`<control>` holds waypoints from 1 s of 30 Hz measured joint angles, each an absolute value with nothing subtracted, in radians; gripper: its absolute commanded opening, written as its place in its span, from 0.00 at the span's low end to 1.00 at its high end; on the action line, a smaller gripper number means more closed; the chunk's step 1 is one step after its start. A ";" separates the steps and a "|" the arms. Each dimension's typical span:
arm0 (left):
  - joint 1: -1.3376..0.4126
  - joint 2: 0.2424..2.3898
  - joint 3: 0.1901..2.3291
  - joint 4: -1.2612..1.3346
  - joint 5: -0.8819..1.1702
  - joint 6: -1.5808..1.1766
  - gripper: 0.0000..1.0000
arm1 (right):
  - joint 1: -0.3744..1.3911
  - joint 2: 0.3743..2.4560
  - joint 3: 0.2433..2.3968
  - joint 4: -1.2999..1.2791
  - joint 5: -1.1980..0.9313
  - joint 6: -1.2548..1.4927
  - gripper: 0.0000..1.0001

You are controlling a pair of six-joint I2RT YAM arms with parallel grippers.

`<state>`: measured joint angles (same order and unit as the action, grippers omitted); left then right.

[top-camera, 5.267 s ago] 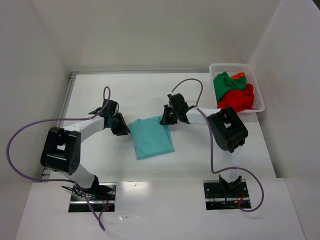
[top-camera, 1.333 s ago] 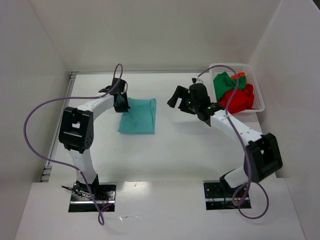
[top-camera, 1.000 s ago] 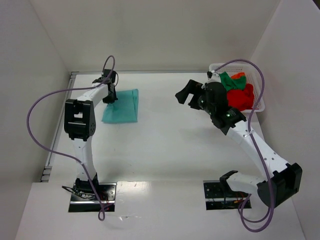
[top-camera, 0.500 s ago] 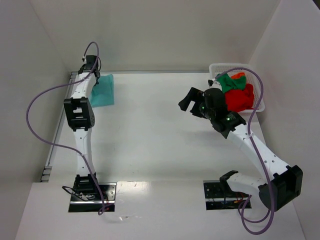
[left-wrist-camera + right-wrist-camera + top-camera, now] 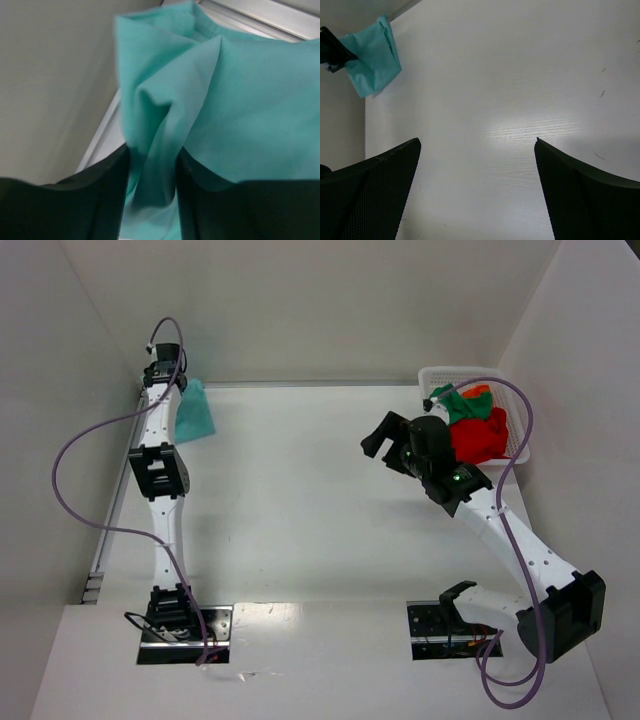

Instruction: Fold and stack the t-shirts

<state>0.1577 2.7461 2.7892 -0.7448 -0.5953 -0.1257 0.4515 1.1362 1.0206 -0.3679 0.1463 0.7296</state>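
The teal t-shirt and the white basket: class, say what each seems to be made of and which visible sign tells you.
Teal t-shirt: soft matte cloth, likely knit; it bunches into rounded folds without shine.
White basket: probably rigid plastic; its walls hold straight edges and show an open lattice, though it is small in view.

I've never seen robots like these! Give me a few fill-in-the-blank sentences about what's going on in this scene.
1. The left gripper is opening around the teal t-shirt near the far ___ corner of the table.
2. The right gripper hangs over bare table, holding nothing, with its jaws ___.
3. The red t-shirt and the green t-shirt lie bunched together in the white ___.

Missing words: left; open; basket
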 measured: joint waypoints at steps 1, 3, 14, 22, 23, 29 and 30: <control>0.163 2.748 2.790 -0.749 -0.603 -0.118 0.79 | 0.451 1.136 1.021 -0.368 0.147 0.732 1.00; 0.173 2.758 2.805 -0.760 -0.616 -0.118 1.00 | 0.451 1.135 1.021 -0.368 0.152 0.735 1.00; 0.180 2.708 2.872 -0.823 -0.592 -0.148 1.00 | 0.451 1.084 0.984 -0.355 0.138 0.737 1.00; 0.124 2.469 2.754 -0.873 -0.407 -0.221 1.00 | 0.451 1.020 0.969 -0.349 0.108 0.695 1.00; 0.105 2.442 2.722 -0.872 -0.382 -0.233 1.00 | 0.451 1.021 0.969 -0.347 0.107 0.683 1.00; 0.006 2.218 2.249 -0.752 -0.205 -0.282 1.00 | 0.450 1.053 0.972 -0.339 0.108 0.637 1.00; -0.004 2.166 2.137 -0.724 -0.171 -0.294 0.99 | 0.449 1.062 0.977 -0.338 0.108 0.633 1.00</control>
<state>-0.0040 2.1658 2.1368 -0.7238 -0.1711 -0.2935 0.4488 1.0618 0.9768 -0.3382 0.1078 0.6331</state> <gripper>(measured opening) 0.998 0.999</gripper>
